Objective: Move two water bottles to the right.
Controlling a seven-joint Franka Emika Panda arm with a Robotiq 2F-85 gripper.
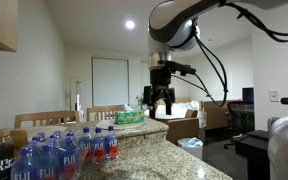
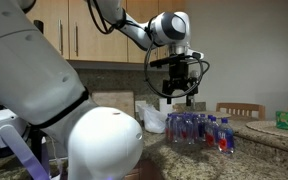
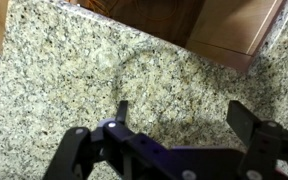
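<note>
Two small clear bottles with red label bands [image 1: 104, 147] stand on the granite counter [image 1: 154, 160], at the edge of a cluster of bottles. In an exterior view one red-labelled bottle [image 2: 224, 140] shows at the near end of the cluster. My gripper [image 1: 162, 103] hangs open and empty in the air above the counter, higher than the bottles and apart from them; it also shows in an exterior view [image 2: 181, 96]. In the wrist view the open fingers [image 3: 181, 115] frame bare granite [image 3: 74, 70], and no bottle is in that view.
Several blue-labelled FIJI bottles [image 1: 39, 160] crowd beside the red-labelled ones. A green tissue box [image 1: 130, 117] sits further along the counter. A crumpled plastic bag [image 2: 154, 121] lies by the cluster. The counter edge [image 3: 199, 45] shows in the wrist view.
</note>
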